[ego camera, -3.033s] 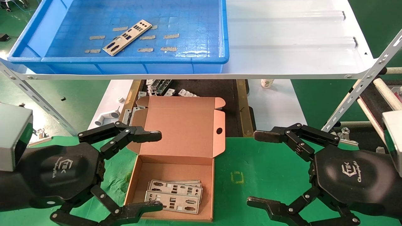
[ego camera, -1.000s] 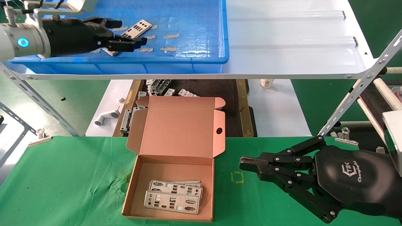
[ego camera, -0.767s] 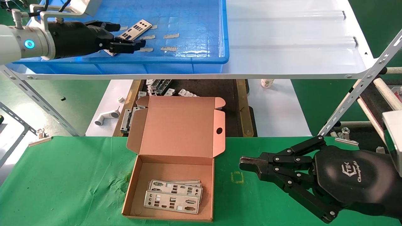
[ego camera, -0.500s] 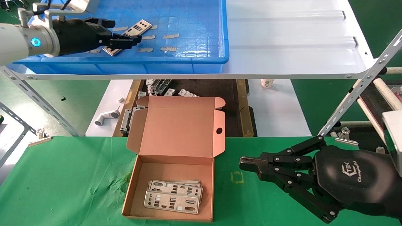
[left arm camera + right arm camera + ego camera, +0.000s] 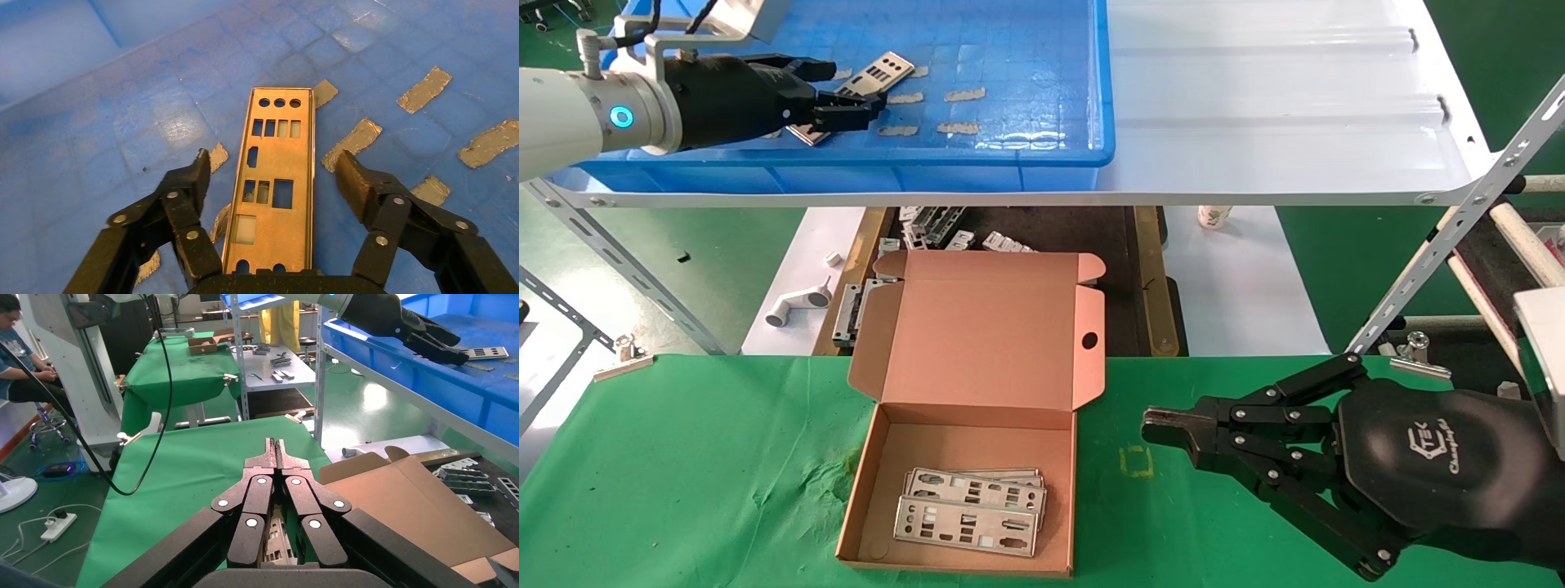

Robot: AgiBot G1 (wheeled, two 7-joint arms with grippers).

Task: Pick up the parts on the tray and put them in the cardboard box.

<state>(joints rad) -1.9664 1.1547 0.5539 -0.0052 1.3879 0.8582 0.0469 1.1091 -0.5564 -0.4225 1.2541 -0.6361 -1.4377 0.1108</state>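
Observation:
One silver punched part (image 5: 870, 77) lies on the floor of the blue tray (image 5: 846, 153) on the upper shelf. My left gripper (image 5: 842, 90) is open over the part's near end. In the left wrist view the part (image 5: 275, 184) lies lengthwise between the two spread fingers (image 5: 367, 190), my left gripper (image 5: 273, 171) not touching it. The open cardboard box (image 5: 977, 425) sits on the green cloth and holds a few parts (image 5: 968, 514). My right gripper (image 5: 1156, 425) is shut and empty, low to the right of the box; it also shows in the right wrist view (image 5: 276, 444).
Tan tape strips (image 5: 959, 126) dot the tray floor. The white shelf sheet (image 5: 1279, 106) extends right of the tray. Below it lie bent metal brackets (image 5: 936, 224) and a white pipe piece (image 5: 793, 306). A slanted perforated rail (image 5: 1459, 220) stands at the right.
My left gripper rose from beside the box to the tray, then shifted slightly over the part's near end. My right gripper went from open to shut and has stayed still since.

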